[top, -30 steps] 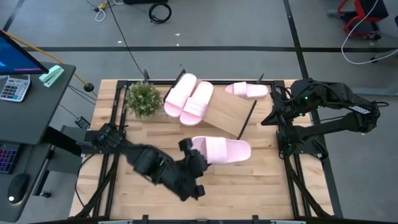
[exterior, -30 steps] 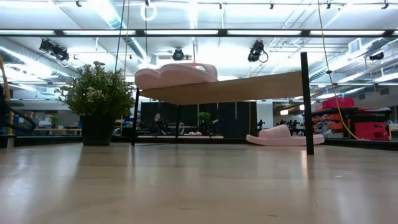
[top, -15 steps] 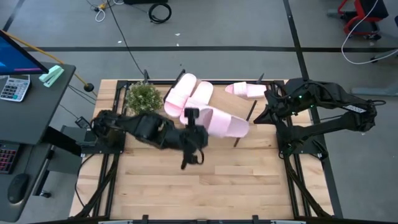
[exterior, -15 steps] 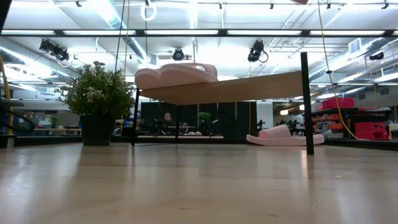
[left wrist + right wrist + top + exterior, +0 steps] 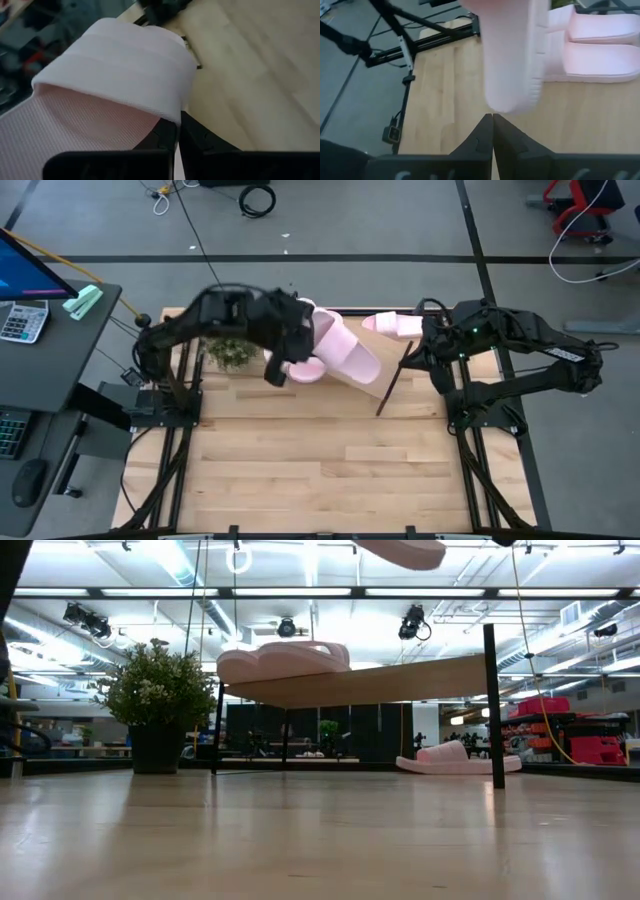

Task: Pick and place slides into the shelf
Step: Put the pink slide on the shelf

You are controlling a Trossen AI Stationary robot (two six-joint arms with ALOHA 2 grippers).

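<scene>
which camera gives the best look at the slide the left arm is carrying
The high view: the carried slide shows whole above the shelf, held by the left gripper. Left wrist view shows its strap and part of its footbed, the low view its end, the right wrist view its sole.

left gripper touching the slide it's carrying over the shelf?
Touching. In the left wrist view the left gripper, shut, pinches the strap edge of the slide, no gap.

Two dark, near-black jointed arms: left arm [image 5: 215, 315], right arm [image 5: 530, 345]. Chunky rounded housings at the joints, slimmer links between. Thin black cables along the right arm, a small green light near its wrist. Matte black tapered fingers [image 5: 197, 140] on each pincer, flat-edged, meeting at a narrow seam.
</scene>
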